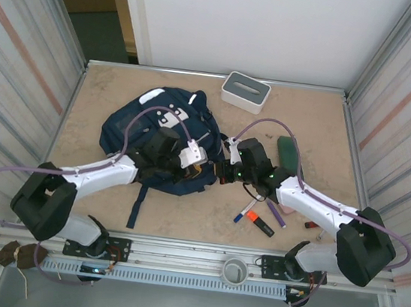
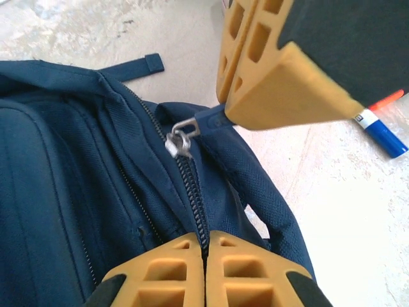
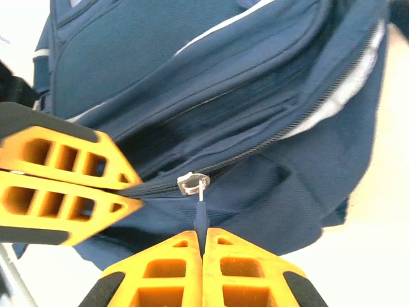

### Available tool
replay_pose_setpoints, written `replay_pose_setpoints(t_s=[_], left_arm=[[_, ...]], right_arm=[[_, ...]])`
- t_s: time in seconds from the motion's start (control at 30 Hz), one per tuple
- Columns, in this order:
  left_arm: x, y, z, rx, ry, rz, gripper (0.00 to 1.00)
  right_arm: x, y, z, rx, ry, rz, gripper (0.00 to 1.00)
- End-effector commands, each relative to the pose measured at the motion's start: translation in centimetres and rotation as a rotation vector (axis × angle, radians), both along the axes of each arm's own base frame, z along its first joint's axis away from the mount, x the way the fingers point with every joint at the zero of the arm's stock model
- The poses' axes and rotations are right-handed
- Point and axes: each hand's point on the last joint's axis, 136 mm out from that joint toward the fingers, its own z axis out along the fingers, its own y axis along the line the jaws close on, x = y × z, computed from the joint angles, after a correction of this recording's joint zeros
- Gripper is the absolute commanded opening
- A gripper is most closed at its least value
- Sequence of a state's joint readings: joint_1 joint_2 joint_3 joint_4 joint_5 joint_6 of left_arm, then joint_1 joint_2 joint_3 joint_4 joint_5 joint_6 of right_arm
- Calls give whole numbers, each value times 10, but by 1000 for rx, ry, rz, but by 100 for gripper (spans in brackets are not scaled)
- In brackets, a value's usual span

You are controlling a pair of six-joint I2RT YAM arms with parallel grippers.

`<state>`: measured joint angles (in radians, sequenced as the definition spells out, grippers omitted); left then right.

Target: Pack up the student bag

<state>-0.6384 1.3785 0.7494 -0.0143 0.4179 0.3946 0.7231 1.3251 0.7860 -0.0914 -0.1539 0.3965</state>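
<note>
Both arms reach inward from their bases, elbows out, wrists meeting over mid-table. Left gripper (image 2: 206,275): fingers pressed together, nipping the bag (image 2: 64,192) along its zipper seam. Right gripper (image 3: 203,268): fingers together, pinching the zipper pull (image 3: 200,216). The two grippers' tips are close together, set roughly crosswise.

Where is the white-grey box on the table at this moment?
In the top view the white-grey box stands at the far edge of the table, beyond and to the right of the student bag.
</note>
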Motion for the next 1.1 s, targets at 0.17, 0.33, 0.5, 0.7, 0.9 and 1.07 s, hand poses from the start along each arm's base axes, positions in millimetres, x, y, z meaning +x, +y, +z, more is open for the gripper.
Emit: replay_pose_setpoints(t_s=[0.17,0.33,0.5,0.7,0.9,1.07], left_arm=[[-12,36,52,-175,-162,55,0],[-2,57,53,-148,-224,160,0],[9,68,43,-94,-237,243,3],[-9,42,39,-116,-99,69,36],[-11,18,39,-119,-45,15,48],[-7,5,23,-74,-7,-2,51]], right_arm=[[41,-50,4,-231,-134,-233,0],[46,-39,10,-200,-138,-217,0],[41,-15,17,-97,-124,-138,0],[24,25,49,57,-150,-11,0],[13,39,62,78,-171,27,0],[8,43,62,80,-171,33,0]])
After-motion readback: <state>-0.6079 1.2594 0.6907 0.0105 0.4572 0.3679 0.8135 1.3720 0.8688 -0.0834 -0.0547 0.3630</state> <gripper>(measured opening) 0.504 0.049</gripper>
